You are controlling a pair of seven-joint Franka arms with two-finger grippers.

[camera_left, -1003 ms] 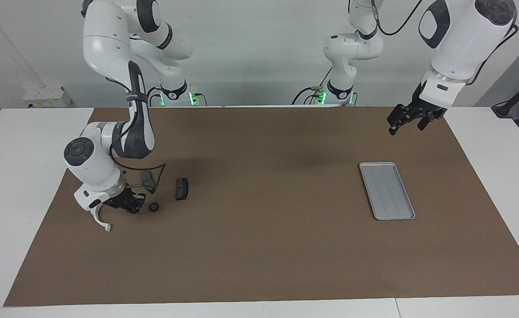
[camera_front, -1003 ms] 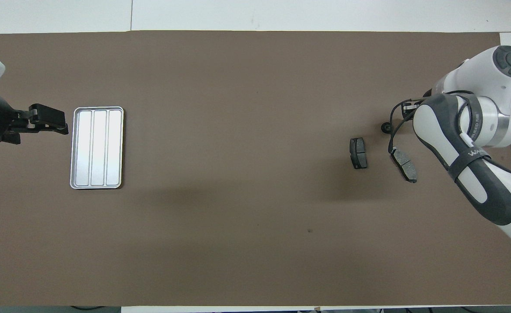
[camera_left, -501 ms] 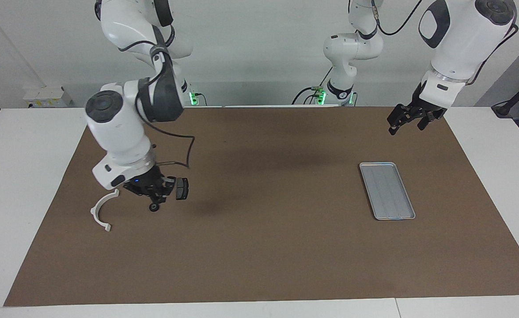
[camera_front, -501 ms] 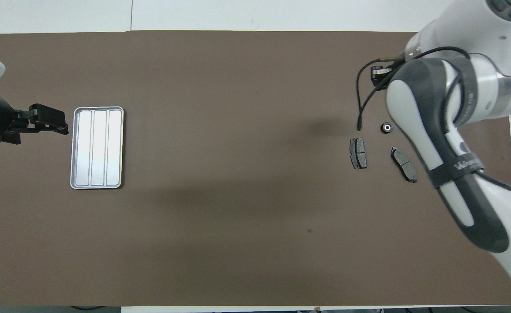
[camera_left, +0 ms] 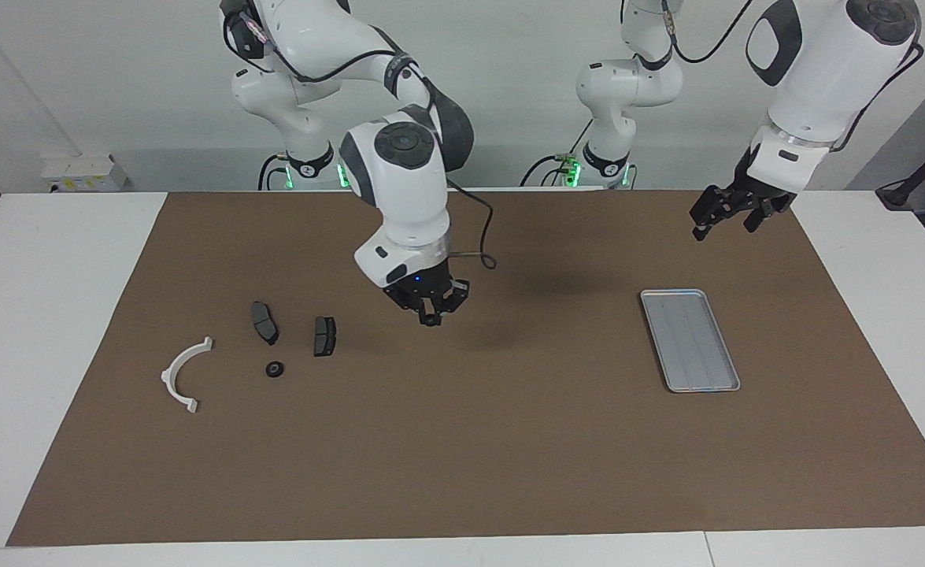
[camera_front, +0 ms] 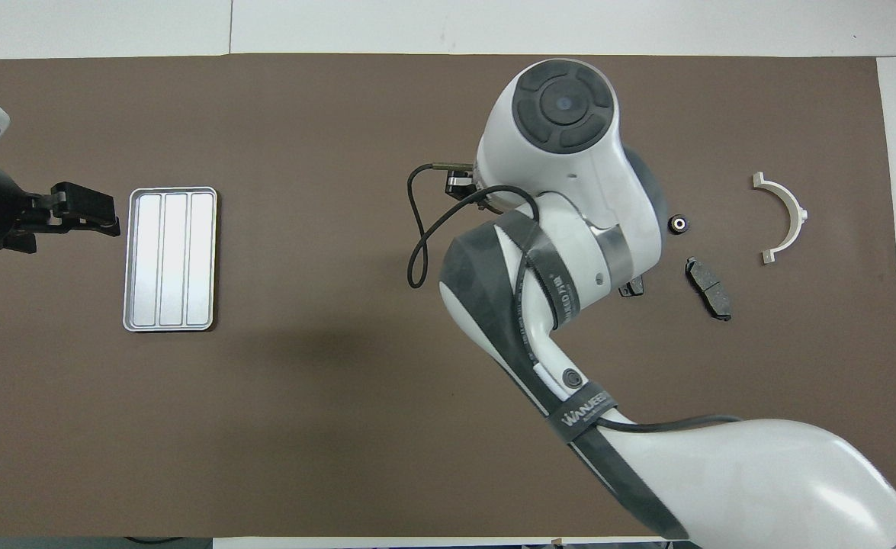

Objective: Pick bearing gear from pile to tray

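Half done, I'd say. On the overhead clock face the pile (camera_left: 324, 336) sits at 3 and the tray (camera_left: 671, 298) at 9, nothing in it. My right hand (camera_left: 429, 313) hangs over the middle of the tabletop (camera_left: 509, 441), tips pressed on a tiny dark bit I take for the bearing gear (camera_left: 429, 320). To go: carry, drop. Left hand (camera_left: 720, 214) waits over the tabletop by the tray; it's open and empty. Only writing: arm strap (camera_front: 581, 415), starts "WAN", rest unreadable.
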